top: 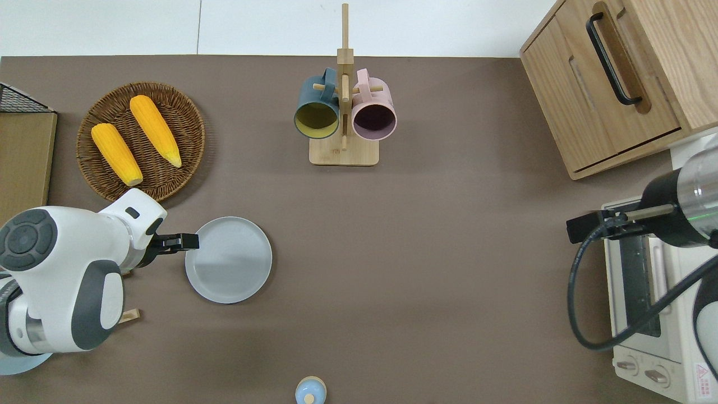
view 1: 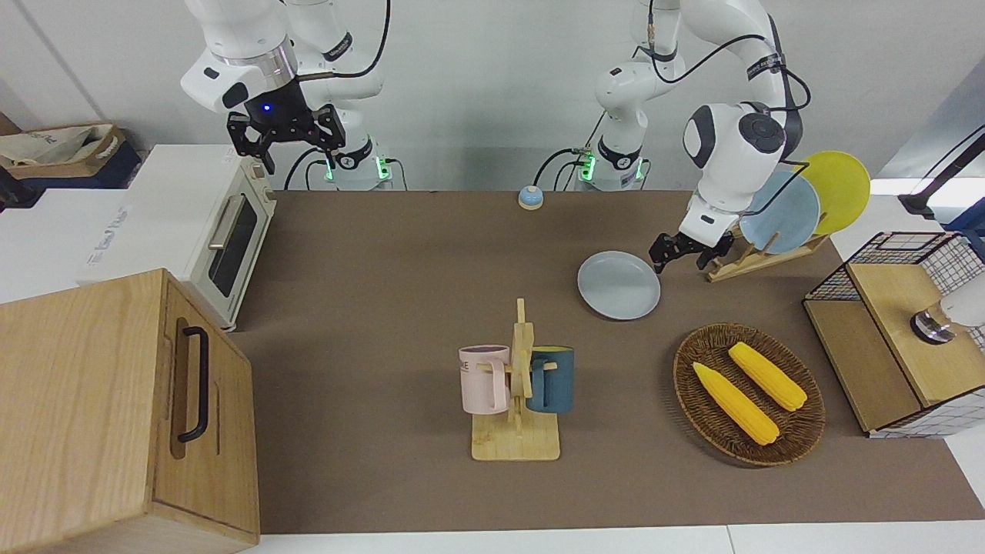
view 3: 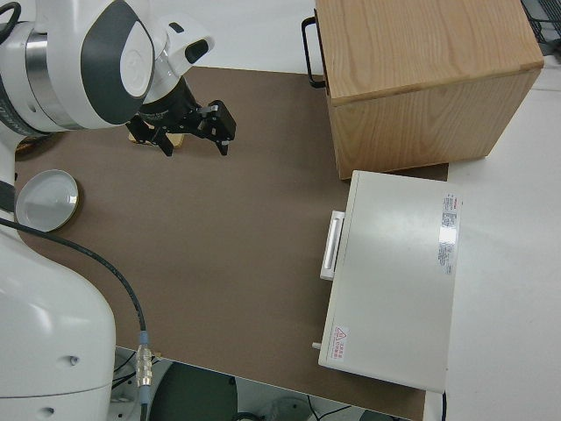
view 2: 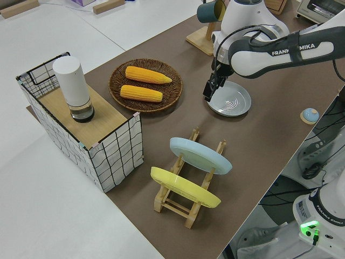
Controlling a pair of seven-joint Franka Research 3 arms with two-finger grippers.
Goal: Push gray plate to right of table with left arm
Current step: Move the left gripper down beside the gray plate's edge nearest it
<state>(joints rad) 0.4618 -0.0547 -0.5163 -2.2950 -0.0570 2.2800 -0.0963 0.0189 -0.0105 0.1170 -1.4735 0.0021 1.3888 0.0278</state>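
The gray plate [view 1: 619,285] [top: 228,267] [view 2: 232,100] [view 3: 46,200] lies flat on the brown table [view 1: 385,308], toward the left arm's end. My left gripper [view 1: 683,260] [top: 176,242] [view 2: 211,91] is beside the plate, on the side toward the left arm's end of the table. It is open, holds nothing, and its fingers are still well above the plate's height. The right arm is parked, its gripper [view 1: 296,154] [view 3: 188,136] open and empty.
Farther from the robots stand a mug rack [view 1: 517,385] with two mugs and a wicker basket [view 1: 748,394] with two corn cobs. A plate rack [view 1: 785,211], wire crate [view 1: 900,331], toaster oven [view 1: 231,238], wooden cabinet [view 1: 115,408] and small blue bell [view 1: 530,198] ring the table.
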